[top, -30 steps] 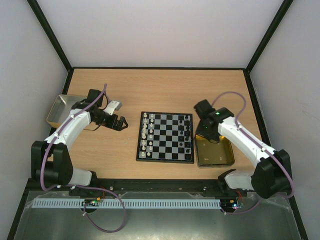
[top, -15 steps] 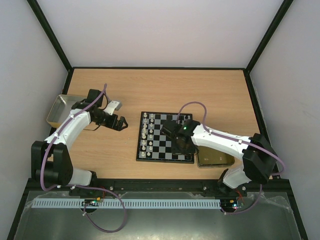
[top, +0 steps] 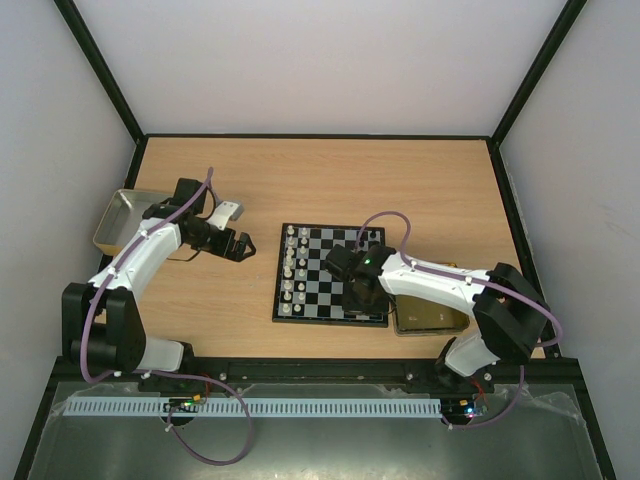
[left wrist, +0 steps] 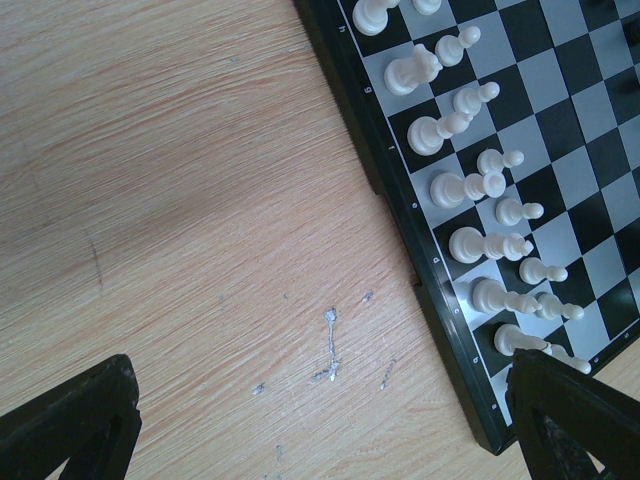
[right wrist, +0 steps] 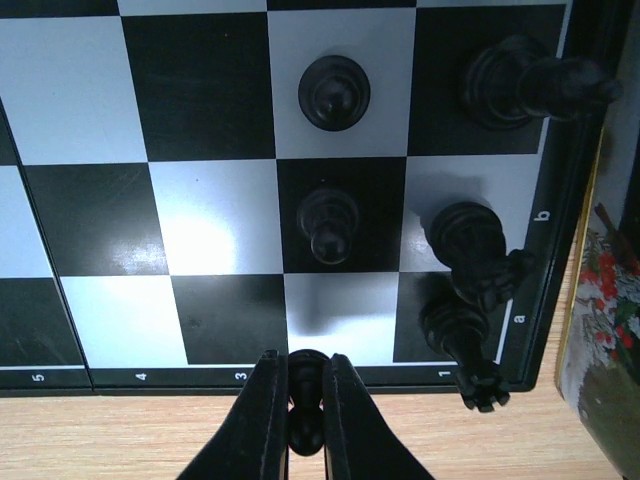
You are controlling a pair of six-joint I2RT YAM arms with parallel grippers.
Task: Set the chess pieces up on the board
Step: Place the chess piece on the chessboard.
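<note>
Centred on the tabletop (top: 240,180): board (top: 331,274), square to the arms. Down its left side, white pieces (left wrist: 470,185) upright in two columns. Down its right side, black pieces (right wrist: 334,92), with pawns in the inner column and taller ones in the edge column; mostly hidden under the right arm in the top view. Pinched in the right end effector (right wrist: 305,375): small black piece (right wrist: 306,392), jaws narrow and pressed against both its flanks, fingers (right wrist: 262,425) nearly parallel. Hovering over the board's near frame, in line with the pawn column and just short of the light square beside the corner square; cannot tell whether the piece's base touches the board. Left end effector (left wrist: 320,370): spread wide, nothing between the fingers, only the two dark tips at the bottom corners of the left wrist view. Parked above bare wood just left of the board's left frame, apart from the white pieces. Just beside the board's right frame: gold tin (top: 432,312), largely covered by the right arm. At the tabletop's left edge, beyond the left arm: silver tray (top: 118,218), well apart from the board.
</note>
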